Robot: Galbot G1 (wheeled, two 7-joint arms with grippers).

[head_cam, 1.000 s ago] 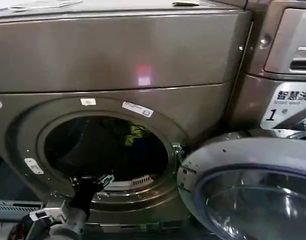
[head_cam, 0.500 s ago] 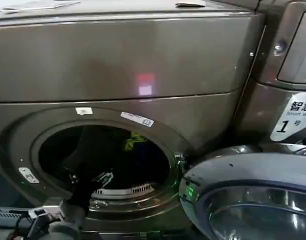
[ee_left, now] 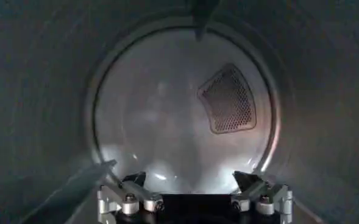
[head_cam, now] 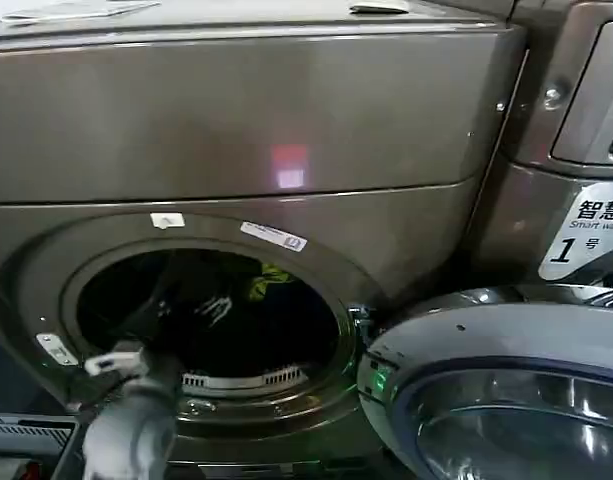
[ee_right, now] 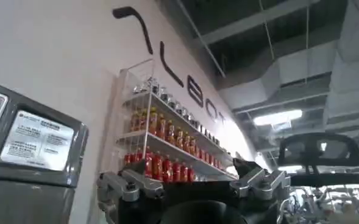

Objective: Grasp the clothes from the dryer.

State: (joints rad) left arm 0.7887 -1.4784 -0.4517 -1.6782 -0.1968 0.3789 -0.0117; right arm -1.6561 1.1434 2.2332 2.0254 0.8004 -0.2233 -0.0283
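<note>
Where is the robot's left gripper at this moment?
In the head view the left gripper is reaching through the dryer's round port into the dark drum, left of the yellow-green clothes; its jaws are open, facing the drum's back wall.

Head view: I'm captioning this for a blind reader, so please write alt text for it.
The left gripper reaches through the round port into the dark drum of the dryer, toward yellow-green clothes at the back. The dryer's door hangs open at the right.

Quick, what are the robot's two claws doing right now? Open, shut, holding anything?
Left gripper: open, holding nothing, reaching inside the dryer drum.
Right gripper: open, holding nothing, pointed up at a wall away from the machine.
</note>
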